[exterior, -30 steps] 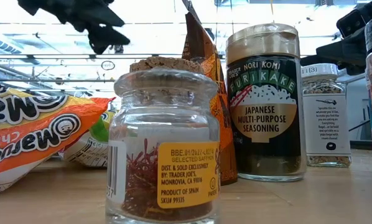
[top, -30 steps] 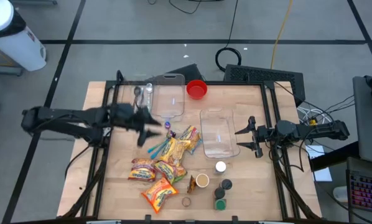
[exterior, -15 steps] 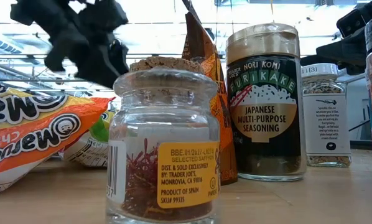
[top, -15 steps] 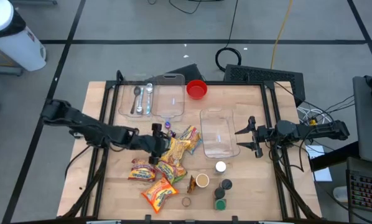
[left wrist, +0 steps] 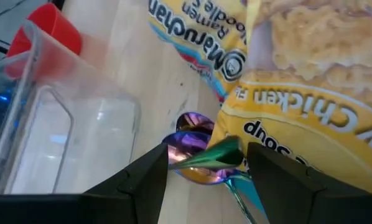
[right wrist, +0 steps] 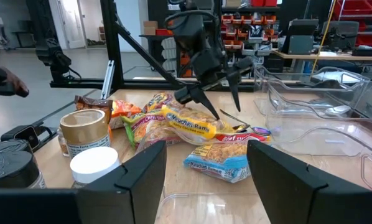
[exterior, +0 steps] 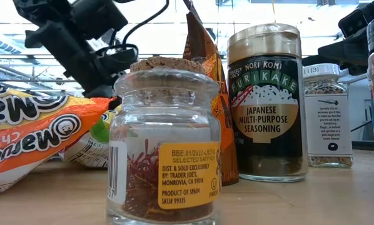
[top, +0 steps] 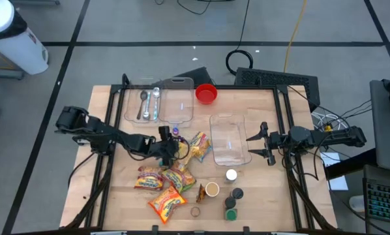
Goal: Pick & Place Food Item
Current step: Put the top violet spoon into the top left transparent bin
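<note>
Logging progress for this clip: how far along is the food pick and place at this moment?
Little looks done: the noodle packets all lie on the table, and the near clear tray holds no food. In hand: the left gripper is open, low over the yellow noodle packet and the iridescent spoon, gripping nothing. The right gripper waits open beside the tray. Grasping, lifting and placing remain.

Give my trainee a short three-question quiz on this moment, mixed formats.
1. True or false: the left gripper is shut on a yellow ramen noodle packet.
2. Which gripper hovers by the empty clear plastic container? A) left B) right
3. Fill in: the three metal utensils lie in the other clear ____ beside the red bowl.

Key: 1 false, its jaws stand open; 2 B, the right gripper; 3 container.
</note>
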Motion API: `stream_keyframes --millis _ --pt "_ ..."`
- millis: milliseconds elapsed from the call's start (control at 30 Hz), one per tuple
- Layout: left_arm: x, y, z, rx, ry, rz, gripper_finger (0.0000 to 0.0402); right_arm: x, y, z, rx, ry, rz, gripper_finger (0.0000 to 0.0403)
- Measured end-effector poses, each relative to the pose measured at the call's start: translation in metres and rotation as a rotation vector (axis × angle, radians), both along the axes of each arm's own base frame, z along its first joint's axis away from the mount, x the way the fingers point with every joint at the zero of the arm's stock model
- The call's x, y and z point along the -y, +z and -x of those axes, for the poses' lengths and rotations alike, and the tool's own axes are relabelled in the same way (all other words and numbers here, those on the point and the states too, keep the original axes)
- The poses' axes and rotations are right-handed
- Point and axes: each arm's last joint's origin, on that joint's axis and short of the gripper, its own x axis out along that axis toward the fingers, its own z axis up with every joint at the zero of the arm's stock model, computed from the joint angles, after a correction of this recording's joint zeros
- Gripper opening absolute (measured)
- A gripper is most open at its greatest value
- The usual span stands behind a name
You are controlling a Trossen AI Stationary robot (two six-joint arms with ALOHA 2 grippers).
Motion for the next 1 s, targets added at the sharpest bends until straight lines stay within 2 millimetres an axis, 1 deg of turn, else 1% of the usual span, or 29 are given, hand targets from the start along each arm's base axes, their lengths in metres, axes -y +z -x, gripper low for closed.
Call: stream_keyframes --millis 167,267,367,567,667,733,833,900,1000 --pt "0.0 0.002 -0.001 0.011 -0.012 -0.007 0.0227 0.0 0.0 0.0 0.0 0.0 0.0 0.0216" --pt "0.0 0.001 0.001 0.0 0.001 0.004 0.0212 0.0 0.0 0.0 0.0 0.0 0.0 0.0216" --pt "0.0 0.001 0.001 0.0 0.006 0.01 0.0172 0.0 0.0 0.0 0.0 0.001 0.0 0.0218" --pt "0.0 0.001 0.001 0.005 0.005 0.011 0.0064 0.0 0.0 0.0 0.0 0.0 0.0 0.0217" --pt "0.0 0.002 0.0 0.006 -0.011 0.001 0.0019 0.0 0.0 0.0 0.0 0.0 0.0 0.0215" --pt "0.001 0.003 -0.001 0.022 -0.006 0.017 0.0012 0.0 0.0 0.0 0.0 0.001 0.0 0.0216" --pt "0.001 0.005 -0.002 0.025 0.001 0.037 0.0022 0.0 0.0 0.0 0.0 0.001 0.0 0.0219" --pt "0.002 0.011 -0.004 0.045 -0.007 0.045 0.0023 0.0 0.0 0.0 0.0 0.0 0.0 0.0219" --pt "0.003 0.025 -0.004 0.082 -0.032 0.063 0.0011 0.0 0.0 0.0 0.001 0.0 0.0 0.0217"
